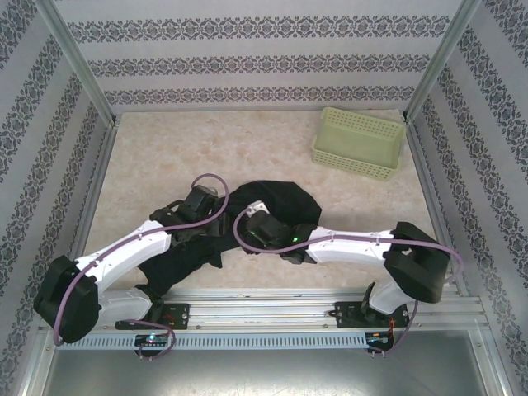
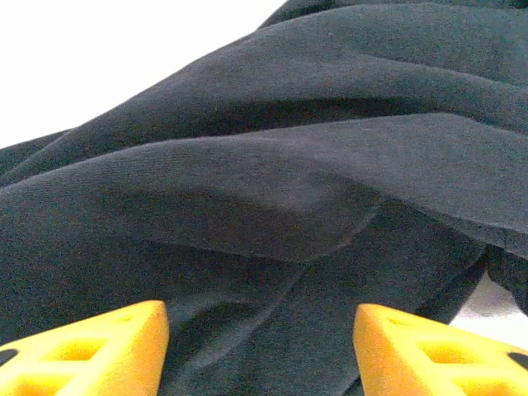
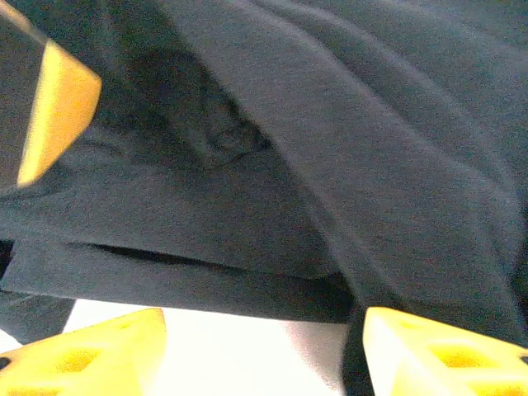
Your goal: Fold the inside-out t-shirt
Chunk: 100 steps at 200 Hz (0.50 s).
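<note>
Just ahead of the left fingers [image 2: 91, 351], the plain black soft-fabric short-sleeved t-shirt [image 2: 289, 190] lies bunched in loose ridges on the pale marbled worktop [image 1: 165, 157]. It is well apart from the pale green perforated plastic basket [image 1: 359, 144], which sits far beyond the right fingers [image 3: 445, 355]. Both pairs of yellow fingers stand apart and grip nothing. The left pair hovers low over the folds. The right pair sits at the cloth's edge, with bare worktop showing between them.

From where I stand, the shirt looks light and limp. I expect it to sag, slide and drag its other layers along when lifted. A pinch on a single edge, at a hem or shoulder seam, should serve better than a grab at the thick middle. The overhanging lip of cloth just beyond the right fingers looks like the easiest edge to take.

Much is hard to read. The arms cover the middle of the heap from above, so I cannot pick out the sleeves, the collar or any tag. Black on black hides which layer is which. Up and to the left of the right fingers is a blurred yellow shape [image 3: 54, 107], possibly the other arm's finger.
</note>
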{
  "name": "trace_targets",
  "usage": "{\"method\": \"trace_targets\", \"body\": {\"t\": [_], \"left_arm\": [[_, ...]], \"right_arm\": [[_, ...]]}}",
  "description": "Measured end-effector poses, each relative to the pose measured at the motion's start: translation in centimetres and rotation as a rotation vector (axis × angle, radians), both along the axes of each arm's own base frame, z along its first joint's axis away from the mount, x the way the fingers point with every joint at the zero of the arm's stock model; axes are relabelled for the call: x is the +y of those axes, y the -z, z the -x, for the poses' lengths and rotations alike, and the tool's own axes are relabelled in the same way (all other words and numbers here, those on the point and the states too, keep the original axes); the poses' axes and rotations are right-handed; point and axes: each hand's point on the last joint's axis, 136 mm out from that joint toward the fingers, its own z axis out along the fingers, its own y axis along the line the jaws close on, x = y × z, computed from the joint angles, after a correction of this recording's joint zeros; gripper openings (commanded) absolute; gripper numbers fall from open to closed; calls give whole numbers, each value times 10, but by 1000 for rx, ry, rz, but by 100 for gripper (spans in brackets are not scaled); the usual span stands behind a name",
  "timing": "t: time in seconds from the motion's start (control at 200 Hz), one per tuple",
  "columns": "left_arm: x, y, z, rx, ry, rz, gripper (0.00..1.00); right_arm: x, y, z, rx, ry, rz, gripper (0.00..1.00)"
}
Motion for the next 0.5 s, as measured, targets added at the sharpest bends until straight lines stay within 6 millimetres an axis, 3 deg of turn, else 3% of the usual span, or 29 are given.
{"method": "trace_targets", "body": {"t": [0.185, 0.315, 0.5], "left_arm": [[19, 13, -10, 18, -85, 62, 53], [25, 22, -6, 43, -102, 78, 53], [26, 20, -9, 33, -108, 103, 52]], "right_arm": [[16, 14, -21, -21, 4, 71, 58], [8, 19, -53, -50, 50, 142, 57], [-5, 22, -97, -73, 94, 221, 57]]}}
